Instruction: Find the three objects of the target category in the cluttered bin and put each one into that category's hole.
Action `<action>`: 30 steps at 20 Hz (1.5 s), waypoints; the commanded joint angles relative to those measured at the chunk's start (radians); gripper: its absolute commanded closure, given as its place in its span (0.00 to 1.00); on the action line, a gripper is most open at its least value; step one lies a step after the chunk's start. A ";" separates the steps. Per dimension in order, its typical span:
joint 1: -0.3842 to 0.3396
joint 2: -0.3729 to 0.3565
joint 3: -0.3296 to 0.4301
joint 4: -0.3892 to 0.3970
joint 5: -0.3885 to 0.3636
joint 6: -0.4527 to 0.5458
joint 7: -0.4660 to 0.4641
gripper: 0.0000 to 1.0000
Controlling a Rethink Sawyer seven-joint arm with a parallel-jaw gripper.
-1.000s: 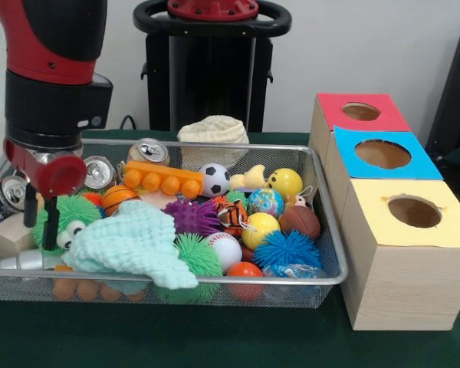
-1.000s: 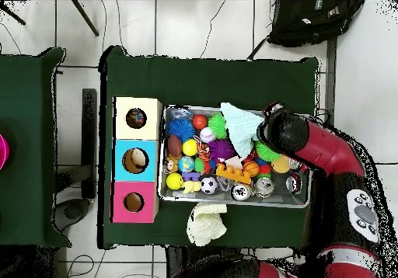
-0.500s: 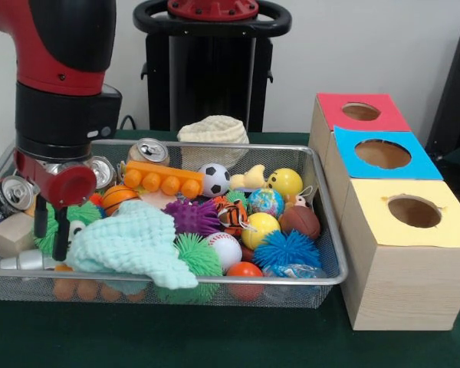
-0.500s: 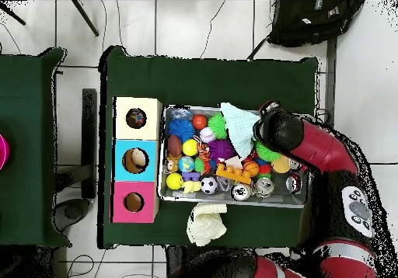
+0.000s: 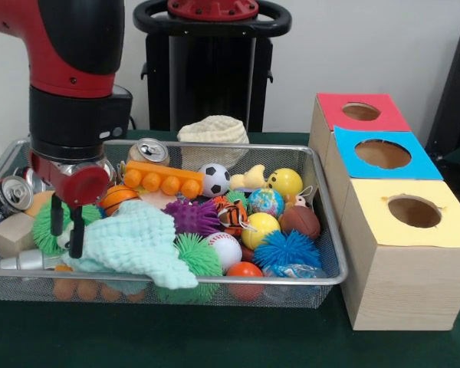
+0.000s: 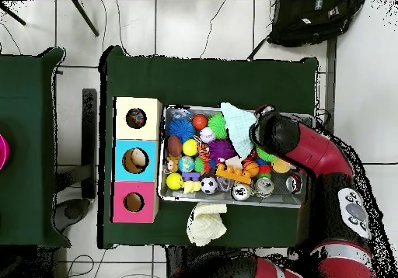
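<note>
A wire bin (image 5: 215, 282) holds a heap of toys: a mint cloth (image 5: 130, 241), a green spiky toy with eyes (image 5: 46, 226), a soccer ball (image 5: 213, 179), a baseball (image 5: 225, 249), a yellow ball (image 5: 285, 182), a blue spiky ball (image 5: 286, 249), an orange brick (image 5: 162, 179) and drink cans (image 5: 8, 193). My gripper (image 5: 67, 228) hangs open at the bin's left end, fingers just above the green toy and touching the cloth's left edge. Nothing sits between the fingers. From overhead the arm (image 6: 274, 131) hides the gripper.
Three wooden boxes stand beside the bin, each with a round hole: red (image 5: 360, 112), blue (image 5: 382, 154) and yellow (image 5: 414, 211). A cream cloth (image 5: 213, 129) lies behind the bin on the green table. A wooden block (image 5: 11, 234) rests in the bin's left corner.
The arm has slid along the bin from its left wall toward the mint cloth, and the fingers sit slightly lower. Nothing was picked up.
</note>
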State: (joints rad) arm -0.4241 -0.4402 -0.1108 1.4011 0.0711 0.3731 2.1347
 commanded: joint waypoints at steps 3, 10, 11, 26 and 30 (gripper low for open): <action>-0.011 0.009 0.137 0.132 0.055 0.035 0.114 0.00; 0.005 0.022 0.132 0.136 0.070 0.051 0.133 0.00; 0.008 0.027 0.129 0.139 0.070 0.041 0.138 0.00; 0.006 0.080 0.130 0.160 0.066 0.008 0.143 0.00; -0.003 0.114 0.134 0.149 0.055 -0.006 0.128 0.00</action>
State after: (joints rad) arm -0.4228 -0.3944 -0.0697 1.4719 0.0950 0.3725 2.1347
